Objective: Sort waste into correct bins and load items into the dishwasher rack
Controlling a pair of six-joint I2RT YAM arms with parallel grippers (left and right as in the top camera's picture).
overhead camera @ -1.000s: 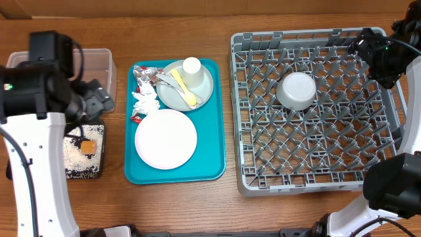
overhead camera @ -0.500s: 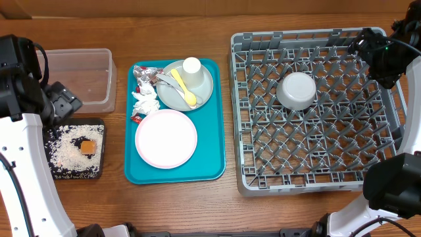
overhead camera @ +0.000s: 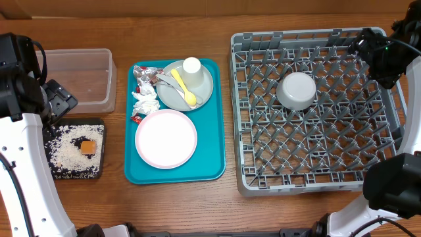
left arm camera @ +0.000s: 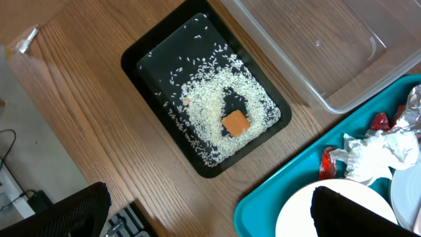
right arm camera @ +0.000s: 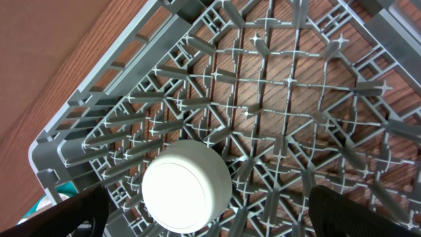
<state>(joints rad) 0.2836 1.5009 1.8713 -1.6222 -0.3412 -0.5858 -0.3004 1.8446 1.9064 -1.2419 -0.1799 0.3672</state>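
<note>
1. The left gripper (overhead camera: pixel 58 99) hangs just left of the teal tray (overhead camera: pixel 210 151), fingers spread wide and empty. The right gripper (overhead camera: pixel 368 46) is far to the tray's right, over the dishwasher rack (overhead camera: pixel 309 186), and is likewise open and holds nothing.
2. Left of the teal tray, rice (overhead camera: pixel 66 151) and an orange cube (overhead camera: pixel 87 147) lie in the black tray (overhead camera: pixel 100 166). The clear tub (overhead camera: pixel 85 79) sits behind it.
3. The white bowl (overhead camera: pixel 297 90) sits upside down in the rack.
4. On the teal tray's left edge are the napkin (overhead camera: pixel 143 102), foil wrapper (overhead camera: pixel 143 76) and red packet (overhead camera: pixel 136 118).
5. The pink plate (overhead camera: pixel 166 139) lies at the tray's front. At the back, the grey-green plate (overhead camera: pixel 172 95) carries the cup (overhead camera: pixel 191 66), spoon (overhead camera: pixel 183 89) and fork (overhead camera: pixel 168 80).
6. Risk: lifting the loaded plate would spill the cup and cutlery.
7. Risk: the packet seems tucked against the napkin, though it is too small to be sure. One pinch could drag both into the wrong bin.
</note>
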